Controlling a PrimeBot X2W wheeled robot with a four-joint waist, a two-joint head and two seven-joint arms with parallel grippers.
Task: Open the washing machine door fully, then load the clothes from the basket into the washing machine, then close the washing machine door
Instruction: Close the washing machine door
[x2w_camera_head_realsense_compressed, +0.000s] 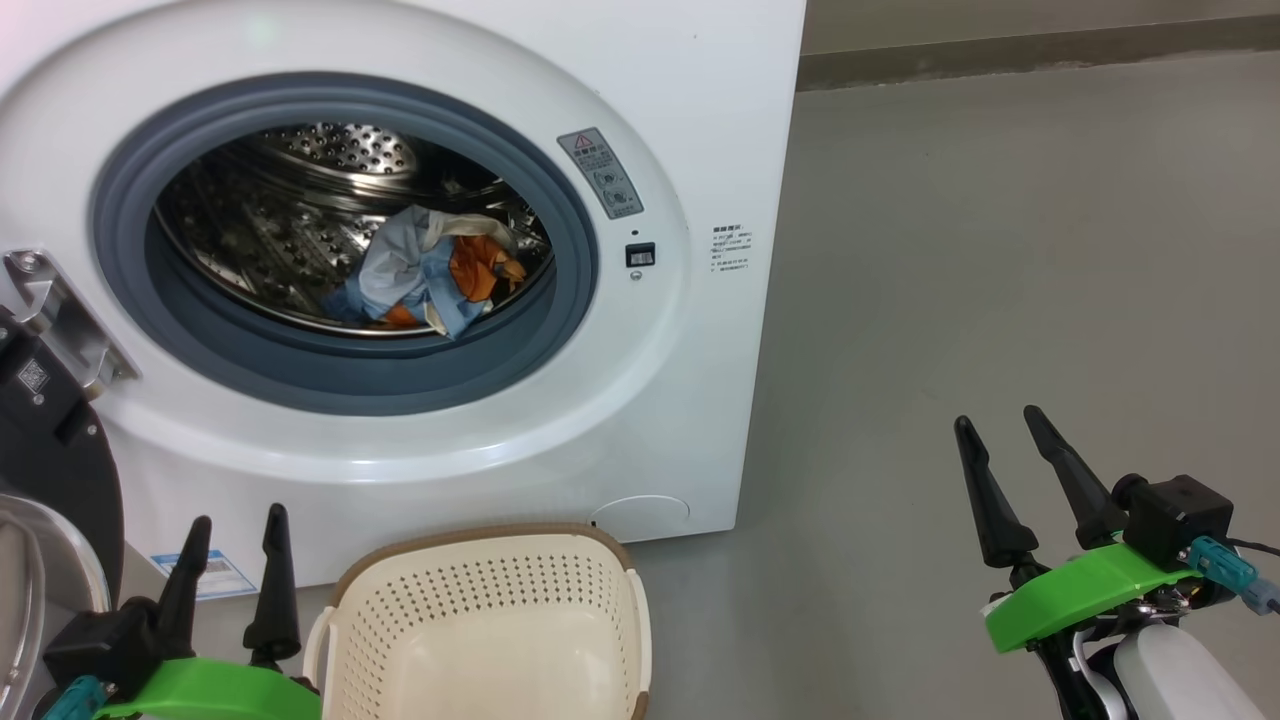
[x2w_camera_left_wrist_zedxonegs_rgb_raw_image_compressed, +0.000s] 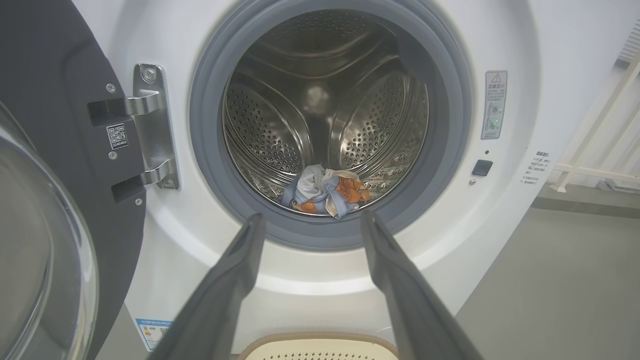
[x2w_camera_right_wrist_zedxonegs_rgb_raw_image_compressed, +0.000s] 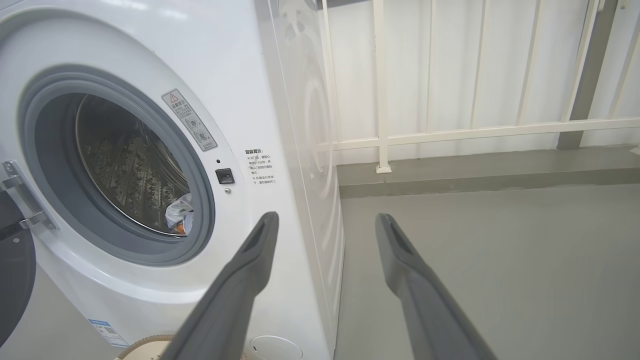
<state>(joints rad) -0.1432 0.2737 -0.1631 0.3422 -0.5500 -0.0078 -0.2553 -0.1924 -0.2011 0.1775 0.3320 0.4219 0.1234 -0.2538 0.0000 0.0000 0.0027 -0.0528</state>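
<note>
The white washing machine (x2w_camera_head_realsense_compressed: 660, 420) stands with its door (x2w_camera_head_realsense_compressed: 50, 450) swung wide to the left on its steel hinge. Light-blue and orange clothes (x2w_camera_head_realsense_compressed: 430, 275) lie at the bottom of the steel drum, and the left wrist view shows the same clothes (x2w_camera_left_wrist_zedxonegs_rgb_raw_image_compressed: 327, 192). On the floor before the machine sits the cream basket (x2w_camera_head_realsense_compressed: 490, 620), with nothing inside that I can see. My left gripper (x2w_camera_head_realsense_compressed: 235, 530) is open just left of the basket. My right gripper (x2w_camera_head_realsense_compressed: 1000, 425) is open over bare floor, well to the right of the machine. Both hold nothing.
Grey floor (x2w_camera_head_realsense_compressed: 1000, 250) stretches to the right of the machine. A white railing (x2w_camera_right_wrist_zedxonegs_rgb_raw_image_compressed: 450, 132) and a low kerb run along the wall behind it. The open door's glass bowl (x2w_camera_left_wrist_zedxonegs_rgb_raw_image_compressed: 45, 260) bulges out at the left.
</note>
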